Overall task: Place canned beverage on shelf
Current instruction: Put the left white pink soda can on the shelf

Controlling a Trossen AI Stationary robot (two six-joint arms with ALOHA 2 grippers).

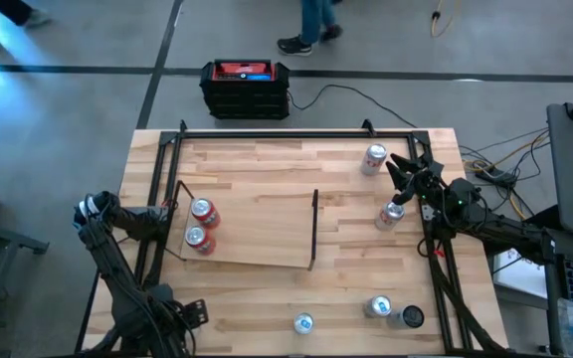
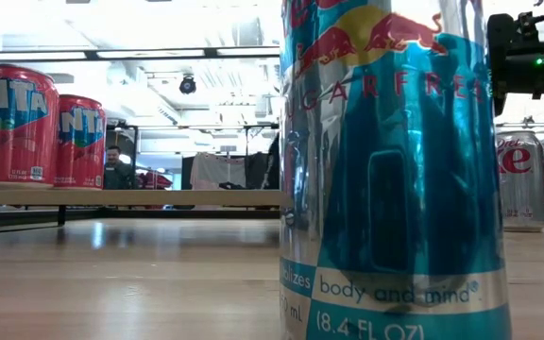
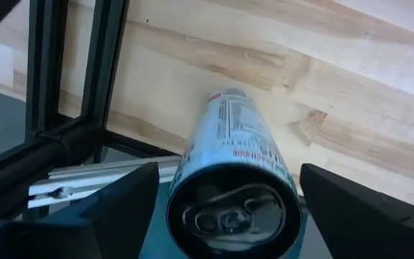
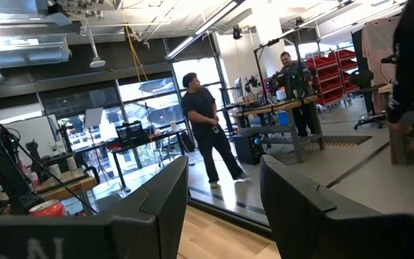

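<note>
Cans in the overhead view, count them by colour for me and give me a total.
Red cans, on the shelf: 2
Silver cans, on the tabletop: 4
Dark round object, possibly a can: 1
Total: 6 sure cans, 7 with the dark one

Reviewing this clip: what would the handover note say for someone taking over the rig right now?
Left gripper: open, fingers either side of a silver can.
Right gripper: part open, empty, near a silver can at the table's right.
Done: two cans shelved.
Left: shelve the can at the left gripper; several loose cans sit on the table, probably next.
</note>
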